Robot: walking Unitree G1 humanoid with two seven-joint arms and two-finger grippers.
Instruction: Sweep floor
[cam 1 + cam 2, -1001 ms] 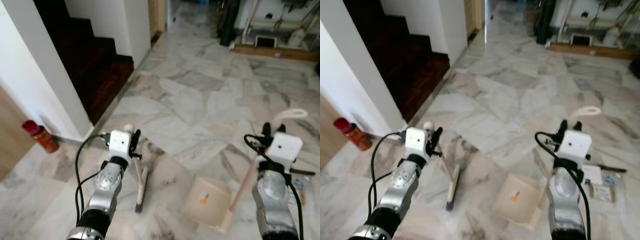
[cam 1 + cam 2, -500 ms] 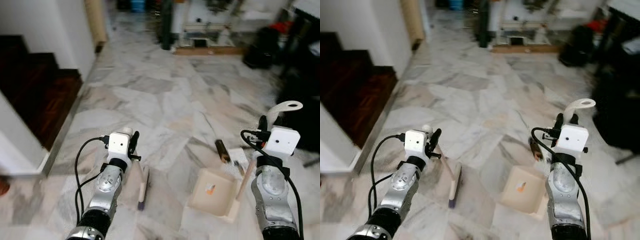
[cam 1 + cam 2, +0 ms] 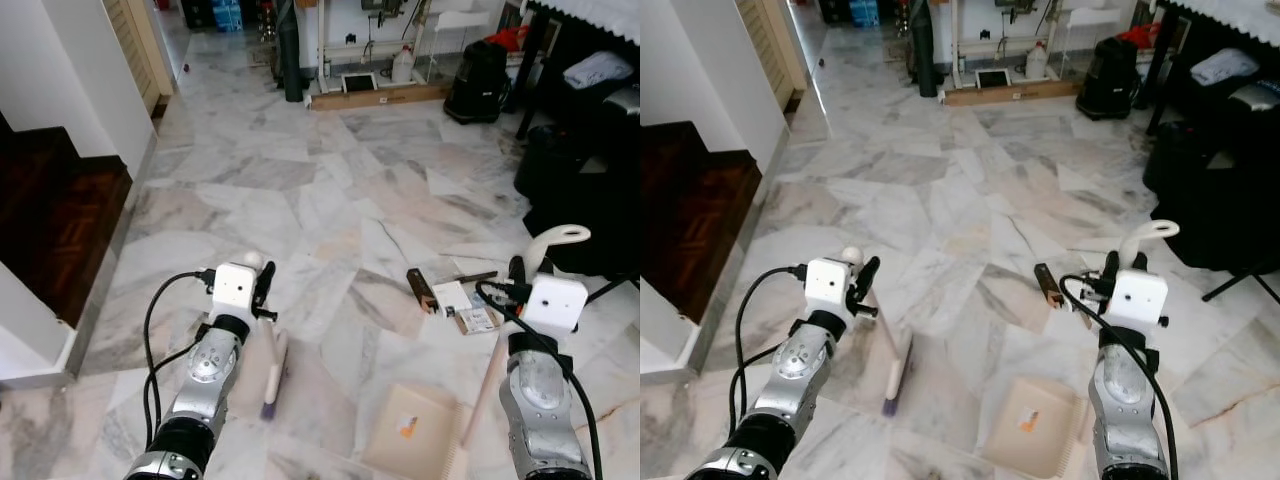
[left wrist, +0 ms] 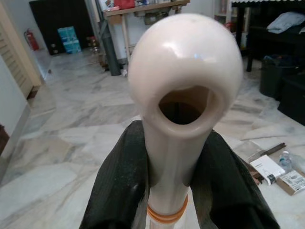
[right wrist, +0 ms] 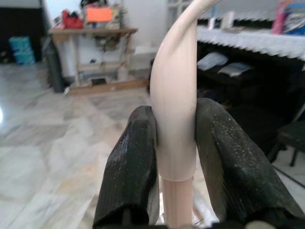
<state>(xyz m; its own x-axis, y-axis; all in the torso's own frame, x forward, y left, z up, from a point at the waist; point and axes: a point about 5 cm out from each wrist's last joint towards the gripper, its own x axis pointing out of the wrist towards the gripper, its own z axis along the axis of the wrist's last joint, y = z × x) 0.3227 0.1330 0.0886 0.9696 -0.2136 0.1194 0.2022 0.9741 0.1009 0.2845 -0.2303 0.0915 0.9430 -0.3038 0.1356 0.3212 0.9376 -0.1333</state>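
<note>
Item: left gripper [image 4: 172, 191]. Fingers [image 4: 119, 191] clenched on the cream handle of the broom [image 3: 273, 372], just below its rounded, holed end cap. The brush head rests on the marble floor [image 3: 330, 200] below and slightly ahead of the fingers.

Item: right gripper [image 5: 175, 157]. Fingers [image 5: 131, 162] clamped either side of the dustpan [image 3: 412, 440] handle, just under its curved hook top. The pan sits flat on the floor below the fingers, mouth toward the broom, a small orange sticker inside.

Item: litter [image 3: 455, 298]. A dark brown oblong, a white carton and a packet lie on the floor ahead of the right gripper's fingers, beyond the pan, well apart from the brush head.

Change noted: over the last second the whole scene has swung. The stairs [image 3: 50, 210] have slid off to the left side, and the litter has moved nearer the middle of view. That reads as the robot turning, tools held throughout.

Meaning for the task: judged mid-sweep, now facing fresh debris; the broom must reach past the pan to draw it in.
</note>
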